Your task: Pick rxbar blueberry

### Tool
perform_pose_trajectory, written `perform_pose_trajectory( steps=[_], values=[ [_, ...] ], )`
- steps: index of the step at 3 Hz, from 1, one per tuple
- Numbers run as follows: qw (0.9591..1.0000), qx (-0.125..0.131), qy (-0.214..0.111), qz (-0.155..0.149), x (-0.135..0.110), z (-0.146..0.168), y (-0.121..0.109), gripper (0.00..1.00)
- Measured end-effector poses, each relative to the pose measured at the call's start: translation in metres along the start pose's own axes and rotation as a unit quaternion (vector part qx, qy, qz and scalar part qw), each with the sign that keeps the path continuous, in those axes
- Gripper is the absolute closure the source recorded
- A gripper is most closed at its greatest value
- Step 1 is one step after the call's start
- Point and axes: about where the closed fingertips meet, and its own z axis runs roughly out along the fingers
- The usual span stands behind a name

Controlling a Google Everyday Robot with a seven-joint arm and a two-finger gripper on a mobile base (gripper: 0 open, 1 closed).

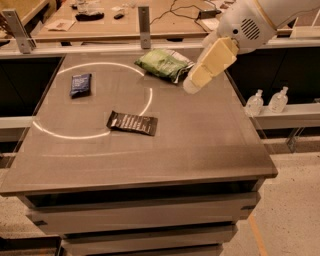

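Camera view puts the black-brown bar (132, 123) nearest you on the table (210, 150). Farther left, the rxbar blueberry (80, 84) lies flat and untouched. The gripper (194, 82) hangs well apart from it, just right of the green bag (164, 64), likely raised to clear it. You cannot tell whether it is released or clenched.

**Arm status: gripper aloft**

My arm (280, 12) enters from top-right of view, w/ white wrist housing (247, 27) up high. Cream gripper (192, 86) slants down-left from it, tip lowest, hanging mid-air approx. center-right of view.
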Motion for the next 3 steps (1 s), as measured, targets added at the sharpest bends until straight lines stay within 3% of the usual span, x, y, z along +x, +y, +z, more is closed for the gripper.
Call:
perform_pose_trajectory(
  steps=[1,2,3],
  values=[
    [1.0000,0.000,0.000,0.000,0.000,0.000,0.000,0.00],
    [0.9999,0.004,-0.007,0.012,-0.019,0.014,0.002,0.00],
    [0.9985,0.033,-0.032,0.031,-0.070,0.047,0.013,0.00]
  ],
)
